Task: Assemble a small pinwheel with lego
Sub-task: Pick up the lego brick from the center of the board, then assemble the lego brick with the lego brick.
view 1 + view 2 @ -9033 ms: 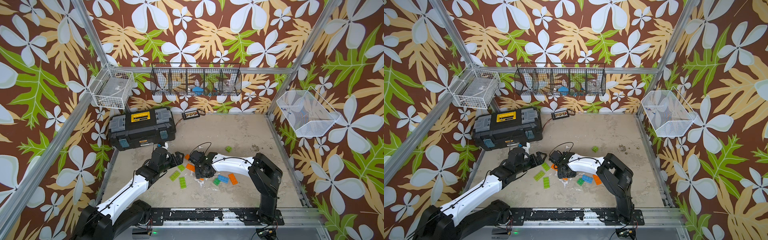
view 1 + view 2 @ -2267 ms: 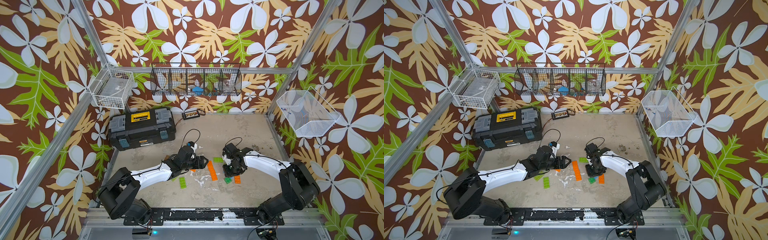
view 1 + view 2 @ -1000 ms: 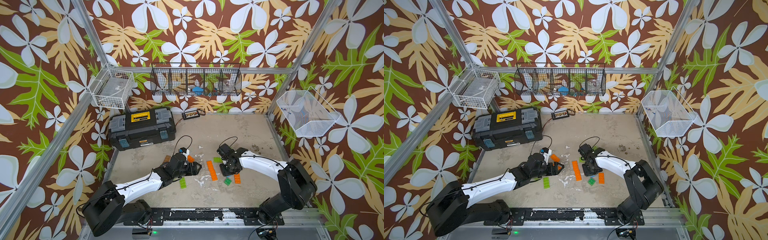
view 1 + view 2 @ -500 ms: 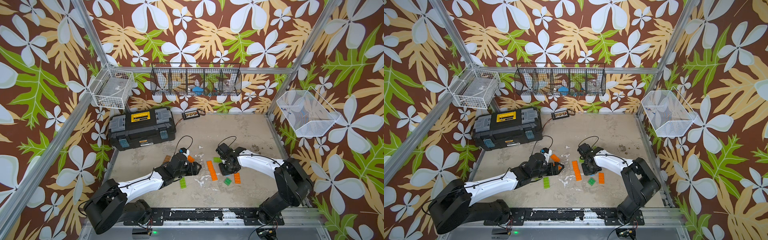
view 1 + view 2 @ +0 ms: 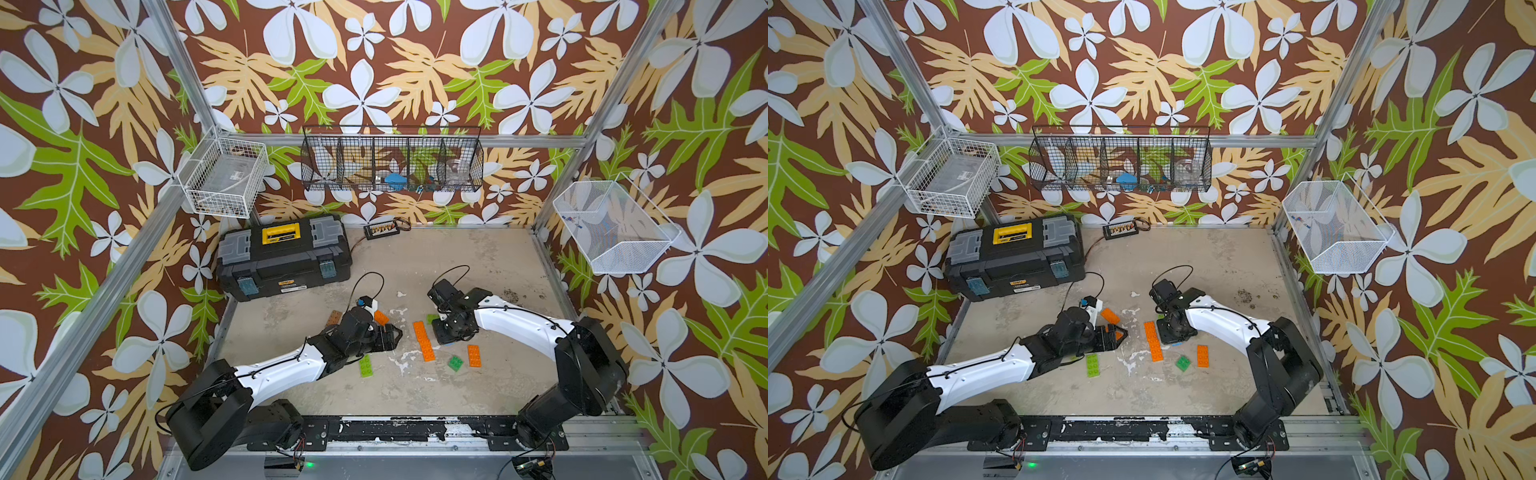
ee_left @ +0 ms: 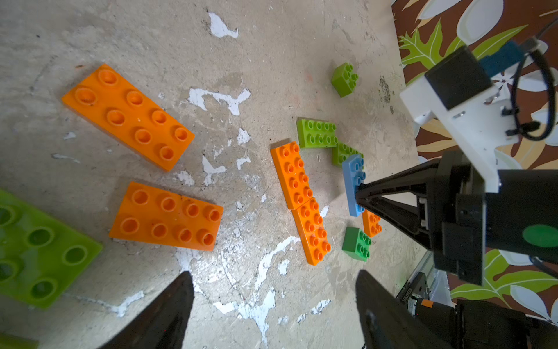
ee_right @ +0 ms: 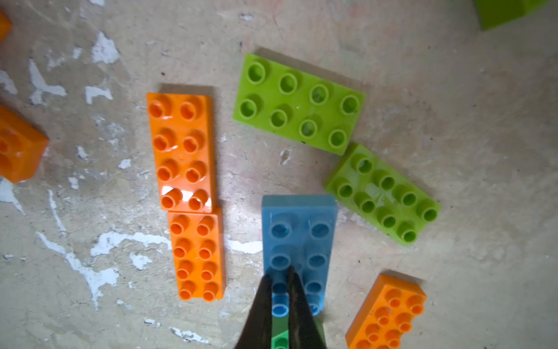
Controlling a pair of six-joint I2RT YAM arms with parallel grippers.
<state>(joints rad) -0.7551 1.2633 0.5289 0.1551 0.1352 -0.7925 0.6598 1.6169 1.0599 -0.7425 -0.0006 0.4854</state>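
Note:
The lego lies scattered on the floor. Two orange bricks (image 5: pixel 424 340) (image 7: pixel 184 151) lie end to end in a row. Beside them is a blue brick (image 7: pixel 299 244) (image 6: pixel 354 181), with two lime bricks (image 7: pixel 299 102) (image 7: pixel 383 193) just beyond it. My right gripper (image 7: pixel 279 278) (image 5: pixel 446 334) is shut, its tips holding the blue brick just off the floor. A small green square (image 5: pixel 455 362) and an orange brick (image 5: pixel 473 355) lie close by. My left gripper (image 6: pixel 274 290) (image 5: pixel 392 334) is open over bare floor, holding nothing. Orange bricks (image 6: pixel 166 216) (image 6: pixel 126 116) and a lime brick (image 6: pixel 39 250) lie near it.
A black toolbox (image 5: pixel 286 257) stands at the back left of the floor. A brown brick (image 5: pixel 335 319) lies left of the left arm. A small lime square (image 6: pixel 344 79) sits farther back. Wire baskets (image 5: pixel 392 164) (image 5: pixel 224 176) (image 5: pixel 611 226) hang on the walls.
Over the last second the left arm has barely moved, while the right arm has been moving. Since about two seconds ago the left gripper has drawn back to the left and the right gripper has shifted slightly left.

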